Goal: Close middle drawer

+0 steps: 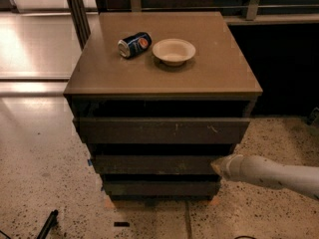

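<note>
The dark grey-brown cabinet (164, 91) has three drawers. The middle drawer (154, 164) is the long, shallow front below the taller top drawer front (159, 130) and above the lowest front (159, 188). It stands slightly out, with a dark gap above it. My gripper (217, 166) comes in from the right on a white arm. Its tip is at the right end of the middle drawer front, touching or almost touching it.
A blue can (134, 44) lies on its side on the cabinet top next to a pale bowl (173, 51). Speckled floor surrounds the cabinet. A dark object (47, 223) lies on the floor at lower left. A metal post (77, 6) stands behind left.
</note>
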{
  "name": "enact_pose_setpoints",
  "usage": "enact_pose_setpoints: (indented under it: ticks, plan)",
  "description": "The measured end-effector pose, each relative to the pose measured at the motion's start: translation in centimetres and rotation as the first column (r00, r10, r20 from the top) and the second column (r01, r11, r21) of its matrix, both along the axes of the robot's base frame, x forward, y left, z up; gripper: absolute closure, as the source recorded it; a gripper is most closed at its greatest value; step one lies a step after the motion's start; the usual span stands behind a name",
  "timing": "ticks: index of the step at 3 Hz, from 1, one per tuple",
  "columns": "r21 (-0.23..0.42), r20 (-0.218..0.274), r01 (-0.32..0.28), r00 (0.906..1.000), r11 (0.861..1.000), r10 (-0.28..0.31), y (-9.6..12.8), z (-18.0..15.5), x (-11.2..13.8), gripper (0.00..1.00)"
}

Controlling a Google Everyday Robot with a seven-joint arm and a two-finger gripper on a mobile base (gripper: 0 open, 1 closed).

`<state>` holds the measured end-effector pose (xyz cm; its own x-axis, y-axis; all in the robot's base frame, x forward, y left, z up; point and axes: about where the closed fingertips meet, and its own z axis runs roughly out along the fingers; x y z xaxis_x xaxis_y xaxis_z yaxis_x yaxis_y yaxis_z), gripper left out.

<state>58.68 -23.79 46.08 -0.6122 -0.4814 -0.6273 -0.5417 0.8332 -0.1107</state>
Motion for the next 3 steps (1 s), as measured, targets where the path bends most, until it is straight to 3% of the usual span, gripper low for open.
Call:
enact_pose_setpoints:
  ticks: [1, 2, 3]
  plan:
    - [0.048, -0.13, 0.077, 0.9891, 0.996, -0.07, -3.4, 2.3, -5.5, 0.35]
    - [0.06, -0.28, 0.094, 0.9573, 0.994, -0.073, -4.8, 2.8, -10.1, 0.11]
    - [0.074, -0.35, 0.065, 0.9359, 0.995, -0.035, -4.0, 2.3, -12.0, 0.0]
